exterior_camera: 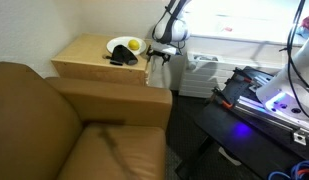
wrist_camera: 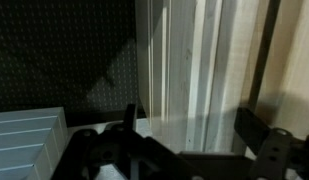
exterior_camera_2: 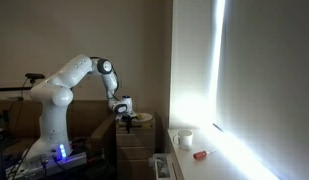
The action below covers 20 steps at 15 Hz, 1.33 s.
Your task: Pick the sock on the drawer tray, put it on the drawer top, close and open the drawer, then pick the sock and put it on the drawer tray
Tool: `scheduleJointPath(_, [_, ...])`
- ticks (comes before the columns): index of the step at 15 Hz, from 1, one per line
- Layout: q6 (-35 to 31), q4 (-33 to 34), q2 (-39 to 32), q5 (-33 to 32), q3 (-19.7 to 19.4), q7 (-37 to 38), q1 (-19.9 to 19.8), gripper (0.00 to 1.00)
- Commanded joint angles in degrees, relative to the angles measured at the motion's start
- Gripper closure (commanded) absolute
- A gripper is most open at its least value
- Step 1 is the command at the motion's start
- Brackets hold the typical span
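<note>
- A white Franka robot arm (exterior_camera_2: 69,82) reaches across to a light wooden drawer cabinet (exterior_camera: 89,62) in the corner of a dim room. Its black Robotiq gripper (exterior_camera: 158,60) hangs at the cabinet's side edge, close to the level of the top.
- In the wrist view, the gripper's two dark fingers (wrist_camera: 252,128) stand wide apart with nothing between them. Pale vertical wooden panelling lies beyond.
- The dark crumpled sock (exterior_camera: 122,59) lies on the cabinet top, against a round white plate (exterior_camera: 118,45) and clear of the gripper. A small yellow object (exterior_camera: 135,45) sits on the plate, a little off its middle.
- A brown leather sofa (exterior_camera: 54,120) fills the foreground in an exterior view, with its arm just in front of the cabinet.
- A white ribbed unit (exterior_camera: 201,72) stands on the floor beside the cabinet, near the gripper.
- In an exterior view, a white cup (exterior_camera_2: 186,140) and a small red object (exterior_camera_2: 200,155) sit on a sunlit windowsill (exterior_camera_2: 229,165).
- The pictures do not show whether the drawer is open or closed.
</note>
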<state>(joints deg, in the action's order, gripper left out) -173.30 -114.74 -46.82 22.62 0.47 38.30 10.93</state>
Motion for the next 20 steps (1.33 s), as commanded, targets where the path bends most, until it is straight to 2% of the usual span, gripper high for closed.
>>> scheduleJointPath(1, [-1.5, 0.3, -1.0, 0.3, 0.5, -0.9, 0.0, 0.0])
scheduleJointPath(6, [2.3, 4.7, -5.2, -0.3, -2.2, 1.5, 2.4, 0.0])
scheduleJointPath(12, [8.4, 5.8, -4.9, -1.8, -7.5, 5.5, 6.0, 0.0])
scheduleJointPath(16, [13.2, 6.5, -4.2, -2.1, -7.9, 8.0, 3.9, 0.0])
scheduleJointPath(20, [15.4, 6.3, -3.5, -2.2, -7.8, 9.0, 1.7, 0.0])
